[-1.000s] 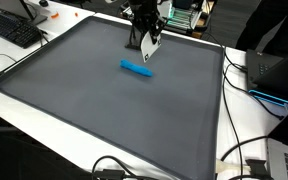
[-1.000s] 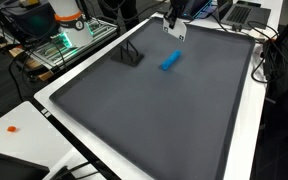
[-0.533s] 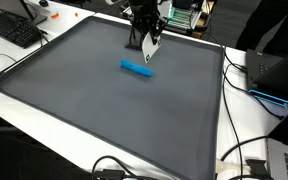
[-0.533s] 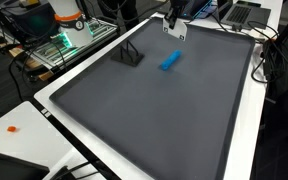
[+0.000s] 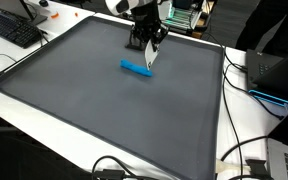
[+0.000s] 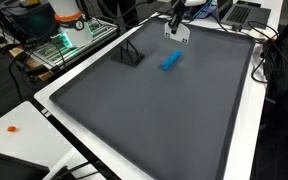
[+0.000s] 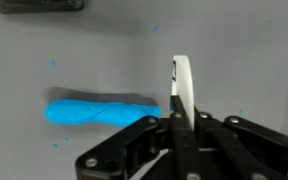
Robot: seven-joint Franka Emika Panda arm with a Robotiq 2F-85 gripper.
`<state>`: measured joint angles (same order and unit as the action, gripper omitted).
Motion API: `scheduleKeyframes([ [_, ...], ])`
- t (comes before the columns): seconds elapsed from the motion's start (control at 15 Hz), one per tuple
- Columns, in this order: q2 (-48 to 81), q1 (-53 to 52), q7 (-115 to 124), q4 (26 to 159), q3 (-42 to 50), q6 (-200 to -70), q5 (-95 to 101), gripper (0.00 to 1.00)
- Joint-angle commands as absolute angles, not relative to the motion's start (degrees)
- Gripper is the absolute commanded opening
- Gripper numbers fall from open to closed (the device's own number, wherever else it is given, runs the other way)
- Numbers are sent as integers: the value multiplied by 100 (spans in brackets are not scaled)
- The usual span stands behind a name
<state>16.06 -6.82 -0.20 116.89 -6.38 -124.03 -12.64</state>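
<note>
My gripper hangs over the far part of a grey mat, also shown in an exterior view. It is shut on a thin white flat piece, which points down toward the mat in both exterior views. A blue elongated object lies flat on the mat just in front of the gripper, apart from the white piece. It shows in an exterior view and to the left of the jaws in the wrist view.
A small black stand sits on the mat near its far edge. A keyboard lies beside the mat. Cables and a laptop lie along one side. A white table rim frames the mat.
The gripper has turned a little with the white piece, which now looks narrower and sits slightly lower. The blue object has not moved.
</note>
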Motion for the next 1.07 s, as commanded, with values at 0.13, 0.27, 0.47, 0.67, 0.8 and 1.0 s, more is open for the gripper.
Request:
scheduleKeyframes([
  [0.13, 1850, -777, 58, 11623, -624, -12776, -657, 1],
  [0.27, 1915, -801, 94, 11608, -627, -12877, -552, 1],
  [0.47, 1992, -840, 129, 11609, -626, -13054, -429, 1],
  [0.67, 2081, -913, 247, 11596, -595, -13205, -206, 1],
  [0.8, 2135, -965, 369, 11584, -563, -13289, -3, 1],
  [1.0, 2223, -1054, 554, 11561, -519, -13371, 328, 1],
])
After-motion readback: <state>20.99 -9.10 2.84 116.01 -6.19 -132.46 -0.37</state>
